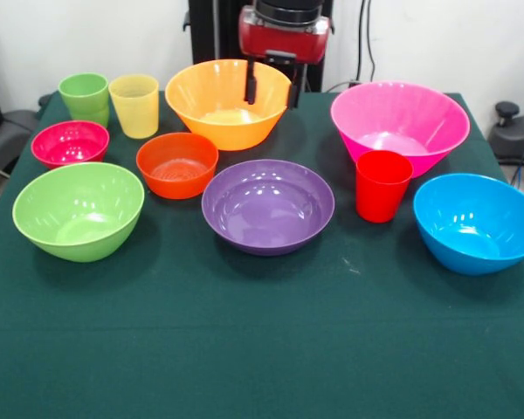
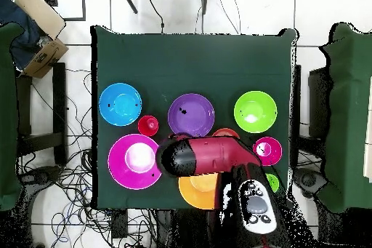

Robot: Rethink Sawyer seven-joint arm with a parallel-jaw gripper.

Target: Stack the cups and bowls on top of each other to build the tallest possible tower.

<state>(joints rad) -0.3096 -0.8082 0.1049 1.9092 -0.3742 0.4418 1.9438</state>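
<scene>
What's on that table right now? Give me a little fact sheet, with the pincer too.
table: green cloth
big bowls: orange, pink, purple, lime, blue
small bowls: magenta, red-orange
cups: green, yellow, red
stacking: none; everything stands apart
pincer: open, fingers up by the orange bowl's right rim
arm: red and black, above the orange bowl

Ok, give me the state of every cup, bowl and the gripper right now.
Gripper: open, fingers up by the orange bowl's right rim.
Orange bowl: upright, empty, unstacked.
Pink bowl: upright, empty.
Purple bowl: upright, empty.
Lime-green bowl: upright, empty.
Blue bowl: upright, empty.
Red-orange bowl: upright, empty.
Magenta bowl: upright, empty.
Green cup, yellow cup, red cup: upright, unstacked.
</scene>
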